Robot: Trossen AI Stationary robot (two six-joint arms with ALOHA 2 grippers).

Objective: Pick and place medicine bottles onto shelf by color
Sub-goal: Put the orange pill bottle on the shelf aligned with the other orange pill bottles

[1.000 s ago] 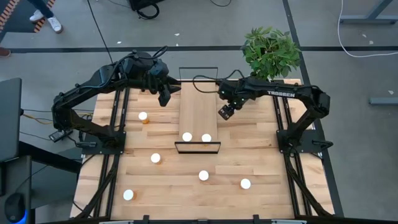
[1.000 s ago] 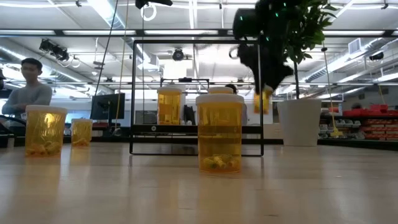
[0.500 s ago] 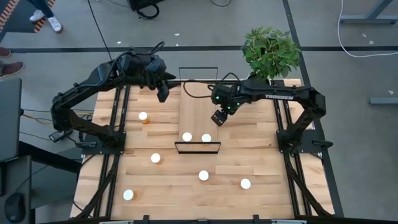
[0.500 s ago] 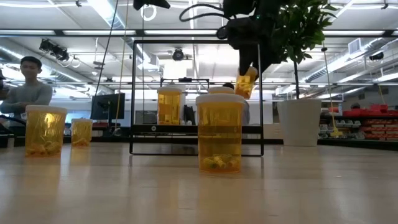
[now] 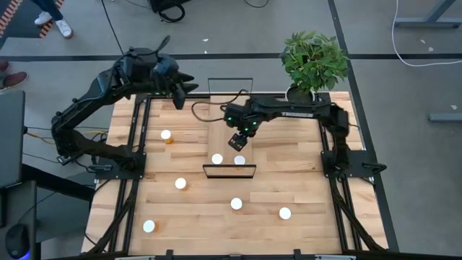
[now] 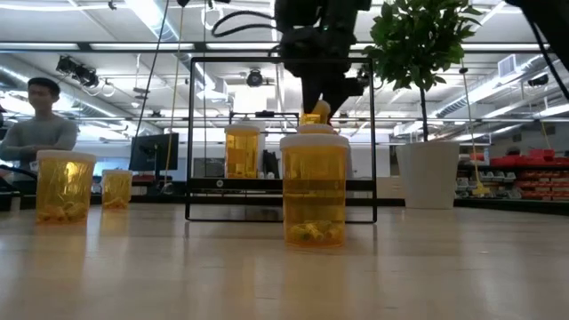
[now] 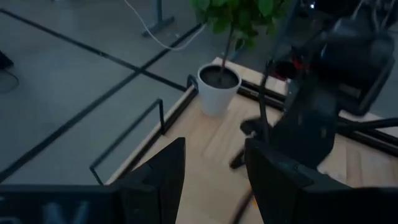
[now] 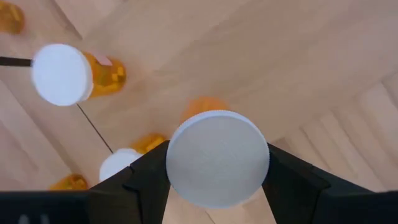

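right tool (image 5: 237, 141) has carried its bottle (image 8: 217, 157) over the shelf (image 5: 229, 123).

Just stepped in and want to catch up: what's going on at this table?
The right gripper holds an orange medicine bottle by its white cap, above the wooden shelf, close to two bottles already standing there. Five more bottles wait on the table. The left gripper hangs open near the far left edge, holding nothing.

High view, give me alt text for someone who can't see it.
The right gripper holds a white-capped medicine bottle over the shelf, above two bottles already standing there. Five more bottles dot the table; the left gripper waits at the far-left corner.
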